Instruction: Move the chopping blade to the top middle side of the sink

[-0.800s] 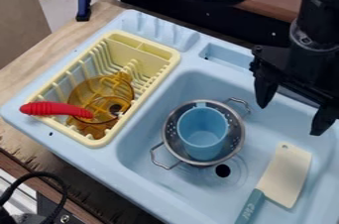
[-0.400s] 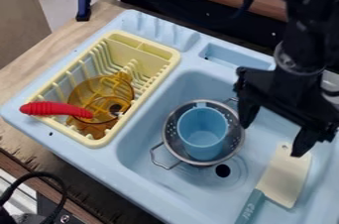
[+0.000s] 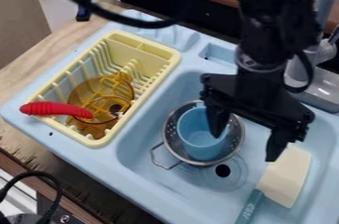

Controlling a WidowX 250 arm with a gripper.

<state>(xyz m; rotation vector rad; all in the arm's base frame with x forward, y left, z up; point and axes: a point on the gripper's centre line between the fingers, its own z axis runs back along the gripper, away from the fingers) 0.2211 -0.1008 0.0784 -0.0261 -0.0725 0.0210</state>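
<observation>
Pincer [image 3: 244, 148] hangs spread wide, empty, at eleven o'clock from the cleaver [image 3: 286, 178], which lies in the sink [image 3: 198, 188] at four o'clock from the colander [image 3: 170, 141]. Grasping comes first, likely needing a shift towards five o'clock, then lowering.

jaws: apart, above sink [image 3: 179, 88] | chopping blade [image 3: 287, 181]: in sink

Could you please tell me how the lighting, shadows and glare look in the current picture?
In the camera view, light falls softly over the blue sink, with only gentle shading; the metal colander catches small glints along its rim; the pale chopping blade shows no strong glare; the black gripper is dark, with little surface detail.
</observation>
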